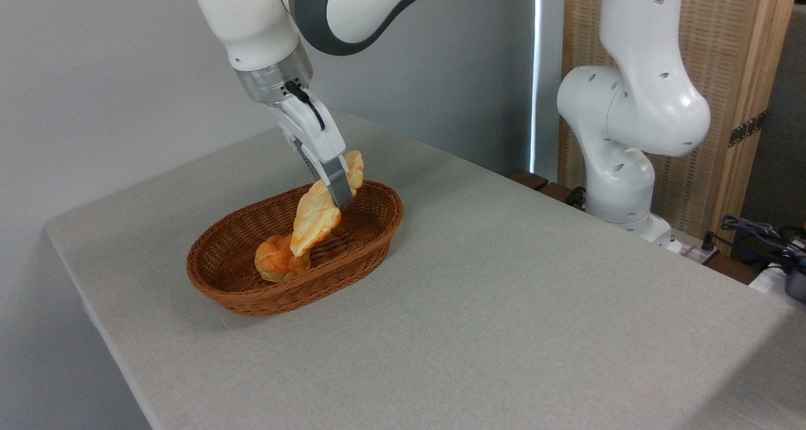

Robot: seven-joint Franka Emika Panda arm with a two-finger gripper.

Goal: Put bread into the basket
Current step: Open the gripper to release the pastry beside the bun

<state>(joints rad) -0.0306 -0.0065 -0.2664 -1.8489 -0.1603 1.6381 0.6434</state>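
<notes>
Upper arm links run out of the top edge; only the wrist, flange and one finger face are in view. The far finger is hidden behind the bread (322, 206), so the gap between the fingers cannot be read directly. The loaf's upper end is partly covered by the near finger. The bun's (277, 260) right side is overlapped by the loaf's lower tip; contact there is unclear.

The gripper (340, 194) is clamped on the bread near its upper third. The loaf hangs steeply tilted, its top end poking out past the finger toward 1 o'clock and its long body trailing down toward 7 o'clock from the grip. It is lifted over the basket (220, 285), above the interior, with its lower tip down near the bun at the basket's centre.

The wrist sits at 11 o'clock from the basket, and the fingers slant down toward 5 o'clock. The arm's white base column (620, 165) stands at the table's (504, 304) far right edge, at 3 o'clock from the basket and well apart from it.
</notes>
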